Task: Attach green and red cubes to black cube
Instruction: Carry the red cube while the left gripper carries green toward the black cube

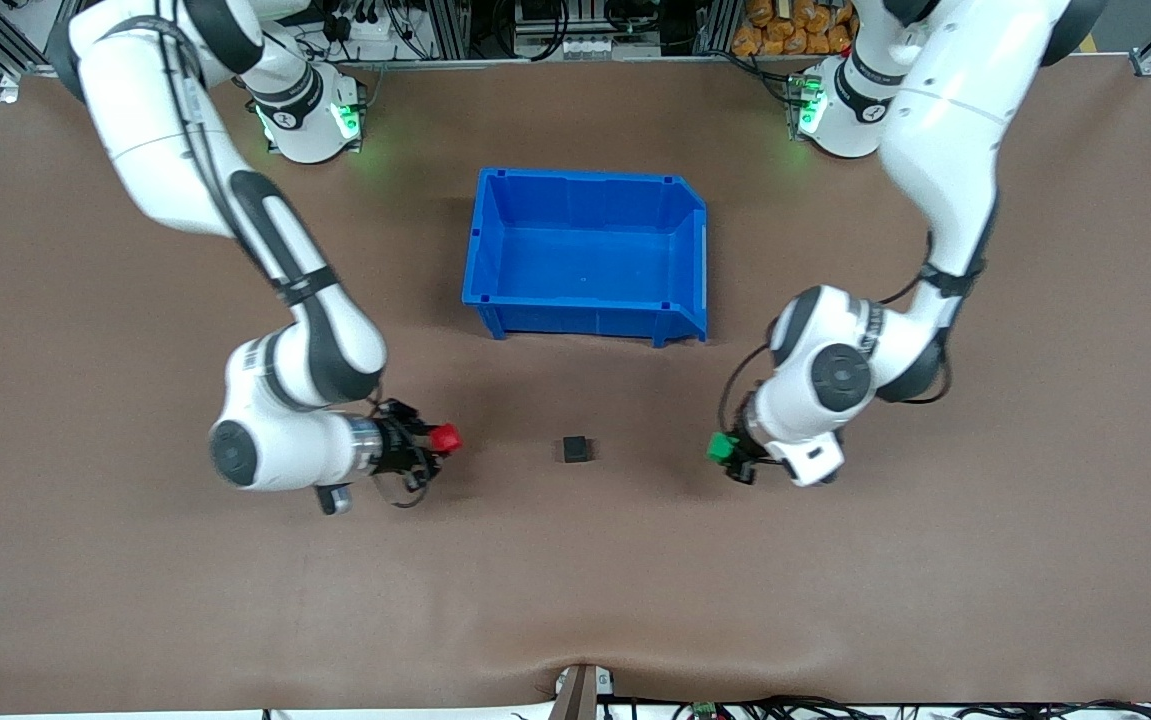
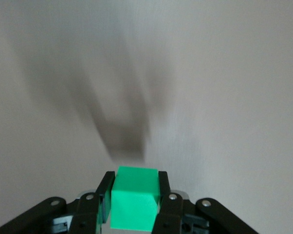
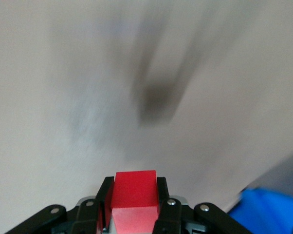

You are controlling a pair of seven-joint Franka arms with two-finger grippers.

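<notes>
The black cube (image 1: pixel 576 448) sits on the brown table, nearer to the front camera than the blue bin. My right gripper (image 1: pixel 442 440) is shut on the red cube (image 1: pixel 446 438), held above the table toward the right arm's end from the black cube; the red cube also shows between the fingers in the right wrist view (image 3: pixel 134 200). My left gripper (image 1: pixel 725 450) is shut on the green cube (image 1: pixel 721 447), held above the table toward the left arm's end from the black cube; the green cube shows in the left wrist view (image 2: pixel 134 199).
An empty blue bin (image 1: pixel 690 250) stands farther from the front camera than the black cube, at mid-table. Its corner shows in the right wrist view (image 3: pixel 268 212). Brown table surface lies all round the black cube.
</notes>
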